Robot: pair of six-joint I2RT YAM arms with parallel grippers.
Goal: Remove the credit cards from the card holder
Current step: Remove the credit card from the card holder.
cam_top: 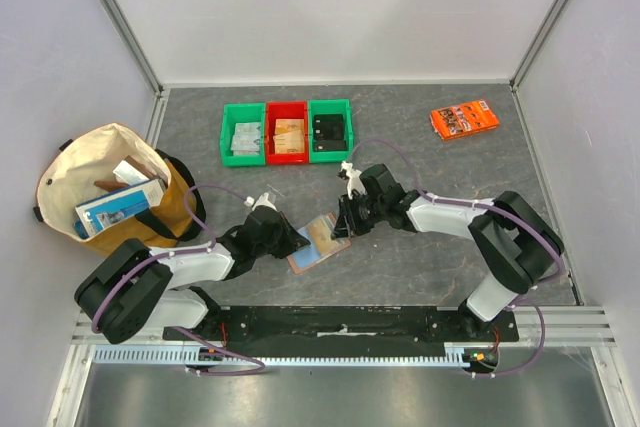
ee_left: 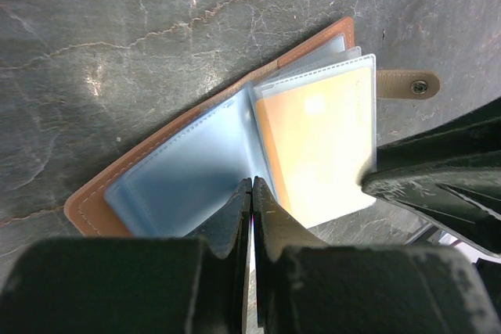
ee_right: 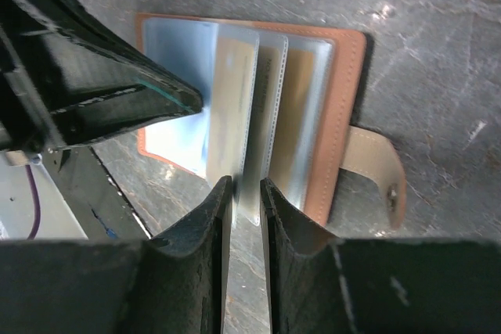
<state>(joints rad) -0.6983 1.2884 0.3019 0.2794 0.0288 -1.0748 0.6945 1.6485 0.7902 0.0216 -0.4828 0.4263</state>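
Note:
The card holder (cam_top: 318,242) lies open on the dark table, brown leather with a snap tab (ee_right: 376,170). A tan credit card (ee_left: 321,154) sits in a clear sleeve on its right half, next to a blue panel (ee_left: 180,185). More sleeved cards (ee_right: 235,91) fan out in the right wrist view. My left gripper (ee_left: 252,183) is shut, its tips resting on the blue panel by the fold. My right gripper (ee_right: 245,184) stands narrowly open, its fingers on either side of a sleeve's edge. From above, both grippers (cam_top: 297,240) (cam_top: 345,219) flank the holder.
Green (cam_top: 243,133), red (cam_top: 286,132) and green (cam_top: 329,130) bins stand in a row at the back. An orange packet (cam_top: 465,119) lies at the back right. A cloth bag (cam_top: 115,187) with boxes sits at the left.

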